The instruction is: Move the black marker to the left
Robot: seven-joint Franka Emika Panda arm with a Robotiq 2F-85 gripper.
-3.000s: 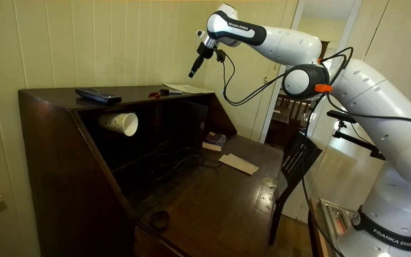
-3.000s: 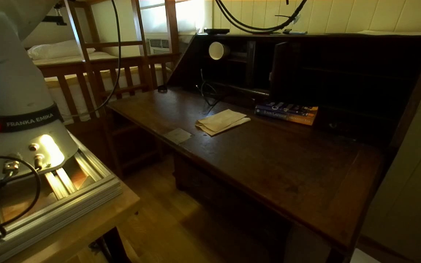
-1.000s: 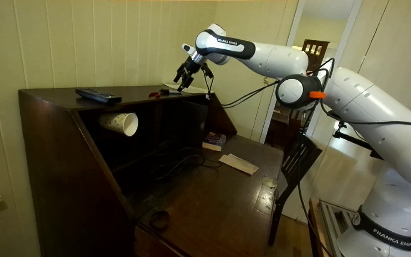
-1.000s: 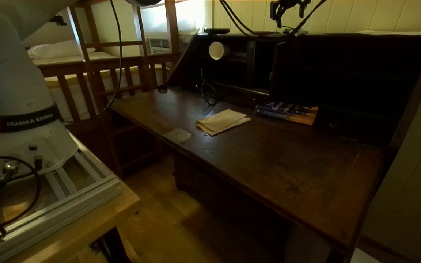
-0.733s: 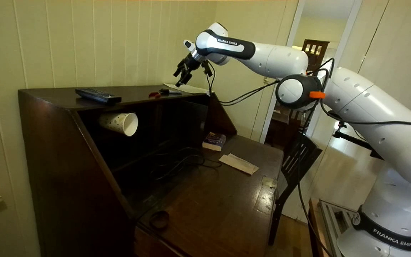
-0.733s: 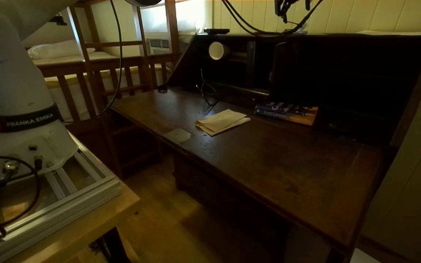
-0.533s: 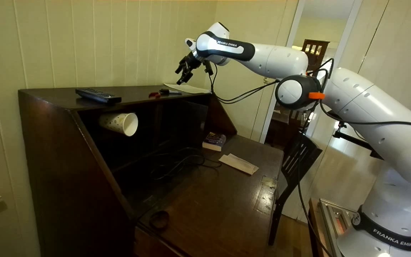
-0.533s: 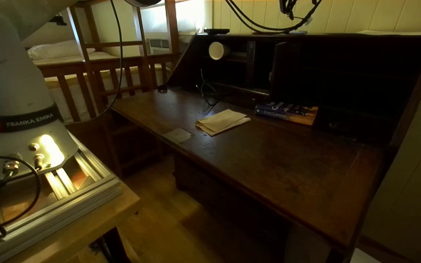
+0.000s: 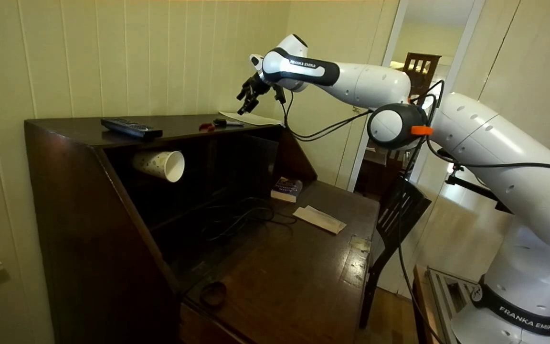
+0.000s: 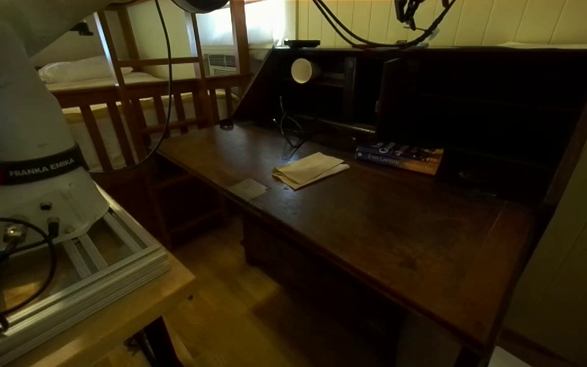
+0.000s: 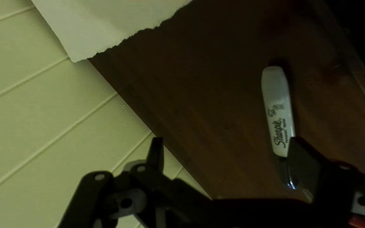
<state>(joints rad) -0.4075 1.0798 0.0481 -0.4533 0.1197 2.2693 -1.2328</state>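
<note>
Wrist view: your gripper (image 11: 226, 142) stood spread, pinching nothing; right of its midline, on the desk top (image 11: 239, 95), lay the black marker (image 11: 278, 112) (white-barrelled, dark-capped), its length roughly across the closing line; centring on it appeared due.

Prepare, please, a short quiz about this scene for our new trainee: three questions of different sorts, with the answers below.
1. True or false: the cup lies on its side.
2. Which word is printed large on the marker? (a) Pilot (b) Sharpie (c) Bic
3. Does the gripper hold the marker? Give the reason.

Key
1. True.
2. b.
3. No: the gripper stands open above the desk top, where the marker lies.
</note>
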